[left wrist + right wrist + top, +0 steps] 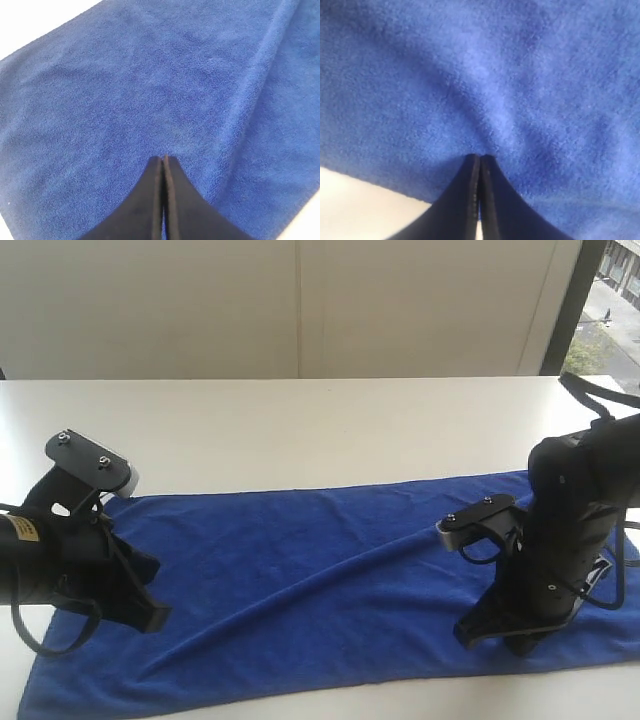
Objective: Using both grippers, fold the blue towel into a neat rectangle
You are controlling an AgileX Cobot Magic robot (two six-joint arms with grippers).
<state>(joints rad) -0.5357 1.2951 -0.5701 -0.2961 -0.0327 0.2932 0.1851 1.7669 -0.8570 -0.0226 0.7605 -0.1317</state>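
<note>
The blue towel (300,580) lies spread as one long strip on the white worktop (300,430), near its front edge, with a diagonal ridge crossing it from right to left. No fold brought over itself can be seen, and the strip's outline is skewed, so the folding looks largely still to do. The left pincer (163,159) is clenched, raised above the cloth near the strip's left end; whether it traps any cloth cannot be told. The right pincer (480,157) is also clenched near the right end, close to the front hem. Cloth puckers toward its tips, so it probably pinches the towel.
</note>
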